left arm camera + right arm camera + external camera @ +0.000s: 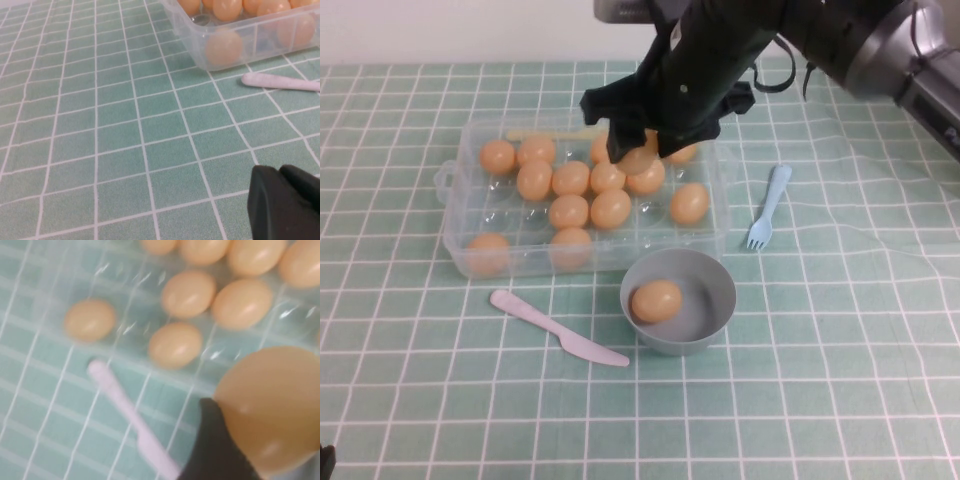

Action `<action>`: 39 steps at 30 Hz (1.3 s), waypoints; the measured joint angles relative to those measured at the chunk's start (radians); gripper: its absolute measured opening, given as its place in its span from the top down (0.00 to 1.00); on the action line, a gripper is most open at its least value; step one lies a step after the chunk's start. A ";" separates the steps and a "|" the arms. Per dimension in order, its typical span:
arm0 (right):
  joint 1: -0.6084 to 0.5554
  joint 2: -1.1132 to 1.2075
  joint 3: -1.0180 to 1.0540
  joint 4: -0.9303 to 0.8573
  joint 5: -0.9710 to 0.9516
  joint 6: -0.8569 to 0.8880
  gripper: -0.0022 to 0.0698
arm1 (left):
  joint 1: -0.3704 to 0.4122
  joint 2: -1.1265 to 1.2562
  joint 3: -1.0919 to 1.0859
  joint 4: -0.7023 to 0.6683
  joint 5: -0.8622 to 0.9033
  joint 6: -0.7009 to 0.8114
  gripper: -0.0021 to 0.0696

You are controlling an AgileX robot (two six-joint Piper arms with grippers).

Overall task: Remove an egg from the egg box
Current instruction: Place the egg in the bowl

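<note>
An orange-tan egg (pixel 638 160) clamped between the dark fingers of the right gripper (pixel 642 150), over the far middle of the egg box (pixel 455 215); whether lifted clear of its cup or still seated cannot be told. In the right wrist view, the same egg (pixel 272 410) large and close against a black finger (pixel 215 445), with other eggs lying in dimpled cups beyond it.

Egg box: clear plastic, rectangular, rounded corners, small handle loop on the robot's left end, standing on a green-and-white checked tablecloth (pixel 440 400). About a dozen similar eggs inside, crowded toward the middle and far side, one alone in the near left corner, one nearer the right end.

Right arm: black and bulky, reaching in from the far right and hiding part of the box's far edge.

Just beside the near right corner of the box, a round grey bowl (pixel 718 318) holding one more egg (pixel 656 301). Near the box's front wall, a pale pink plastic knife (pixel 558 327) lying at a slant, its tip close to the bowl. To the right of the box, a light blue plastic fork (pixel 767 208), prongs toward the robot.

Left gripper (pixel 285 205): dark fingertips visible in the left wrist view, low above bare cloth, well short of the box's near corner; fingers shut on nothing.
</note>
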 joint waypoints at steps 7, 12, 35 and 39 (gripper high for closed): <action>0.047 -0.140 0.205 -0.003 0.001 -0.006 0.45 | 0.000 0.000 0.000 0.000 0.000 0.000 0.98; 0.050 -0.295 0.505 -0.014 -0.031 -0.006 0.45 | 0.000 0.000 0.000 0.000 0.000 0.000 0.98; 0.052 -0.352 0.880 0.005 -0.368 -0.006 0.46 | 0.000 0.000 0.000 0.000 0.000 0.000 0.98; 0.052 -0.300 0.831 0.005 -0.370 -0.006 0.46 | 0.000 0.000 0.000 0.000 0.000 0.000 0.98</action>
